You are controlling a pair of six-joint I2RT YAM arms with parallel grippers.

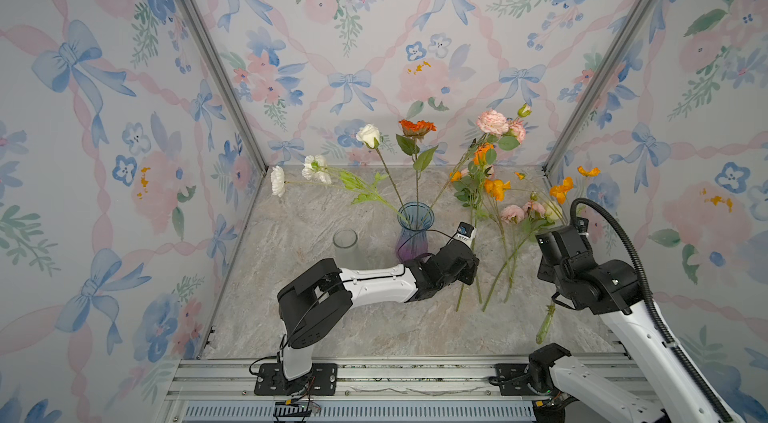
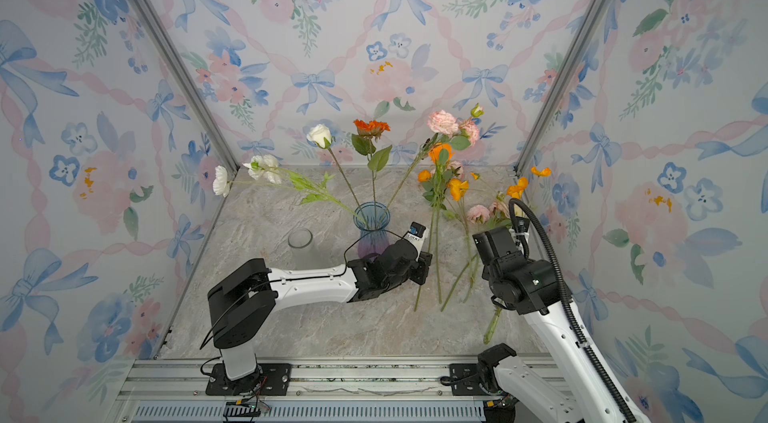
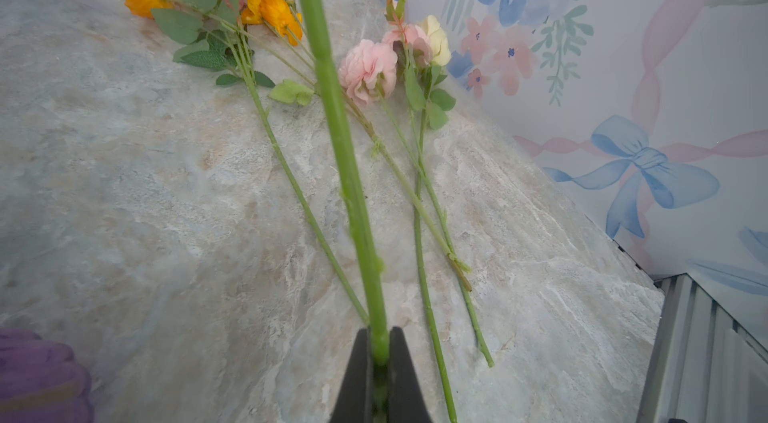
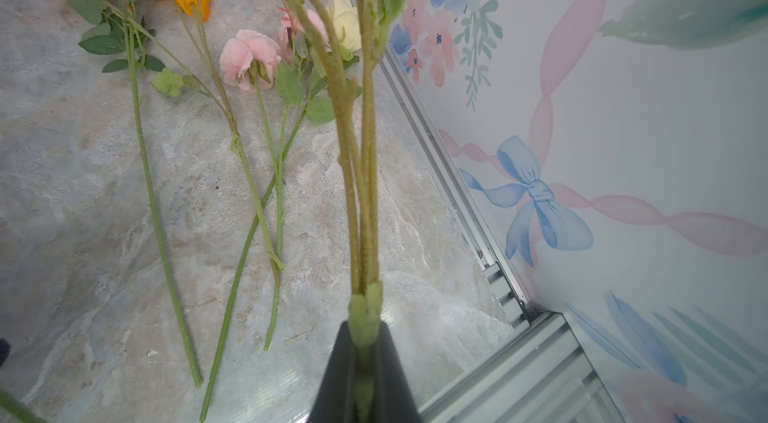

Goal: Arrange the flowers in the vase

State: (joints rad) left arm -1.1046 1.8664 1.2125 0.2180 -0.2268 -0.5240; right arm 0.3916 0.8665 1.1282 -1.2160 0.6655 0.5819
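Left jaws clamp a smooth green stem (image 3: 345,175); right jaws clamp a fuzzy forked stem (image 4: 368,192) near the bench (image 1: 374,329) right edge; open bench lies in front.

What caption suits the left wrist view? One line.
Left claw shut on a green stem, loose flowers lying beyond.

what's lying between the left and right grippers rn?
Loose flowers, pink and orange, lying flat on the tabletop. Both top views show them between the left gripper and the right gripper.
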